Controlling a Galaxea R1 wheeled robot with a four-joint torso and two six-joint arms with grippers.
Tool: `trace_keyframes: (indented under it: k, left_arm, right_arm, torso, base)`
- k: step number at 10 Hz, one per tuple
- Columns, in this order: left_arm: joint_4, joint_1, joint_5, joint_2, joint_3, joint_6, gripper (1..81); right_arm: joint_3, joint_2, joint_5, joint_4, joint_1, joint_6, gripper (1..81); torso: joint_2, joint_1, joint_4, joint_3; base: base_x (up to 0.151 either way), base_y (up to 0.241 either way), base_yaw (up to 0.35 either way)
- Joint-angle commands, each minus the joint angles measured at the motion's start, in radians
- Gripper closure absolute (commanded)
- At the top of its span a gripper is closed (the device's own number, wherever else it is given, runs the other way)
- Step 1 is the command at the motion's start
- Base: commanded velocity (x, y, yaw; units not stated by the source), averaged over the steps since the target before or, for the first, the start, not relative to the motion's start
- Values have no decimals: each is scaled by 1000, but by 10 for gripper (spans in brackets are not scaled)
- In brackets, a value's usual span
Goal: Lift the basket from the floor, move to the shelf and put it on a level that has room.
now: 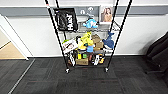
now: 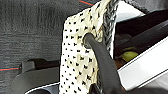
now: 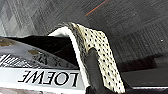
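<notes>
1. Grey carpet floor (image 1: 50, 80) with faint reddish stripes runs up to a white wall (image 1: 32, 32); a doorway opens at the left.
2. Black wire shelf (image 1: 86, 37) on little wheels stands against the wall, tiers crammed with toys, boxes and pictures.
3. Woven basket (image 2: 77, 62), cream with dark flecks, dark rim, hangs above the carpet between both wrists.
4. Left claw and right claw: both closed on the basket.
</notes>
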Motion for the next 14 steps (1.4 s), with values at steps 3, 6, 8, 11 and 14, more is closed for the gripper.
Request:
trace_keyframes:
  k: [3,6,8,11,14]
  left_arm:
    - [-13,-100,65,90,-221,-3,811]
    - [-47,-144,128,98,-234,-2,811]
    - [-47,-141,130,60,-168,-2,811]
    - [-47,-141,128,-8,-47,-3,811]
    - [-44,-109,127,-36,-25,0,811]
  right_arm:
    - [-33,-13,-45,20,104,8,811]
    - [-38,19,-45,21,152,9,811]
    - [-41,18,-47,26,144,8,811]
    - [-47,9,-45,26,119,8,811]
    - [-36,-16,-45,24,90,4,811]
  torso:
    - [164,-106,0,0]
    - [267,-172,0,0]
    - [334,-216,-22,99]
    - [410,-263,-10,156]
    - [507,-328,-12,255]
  base:
    - [0,0,0]
    - [0,0,0]
    - [0,0,0]
    - [0,0,0]
    - [0,0,0]
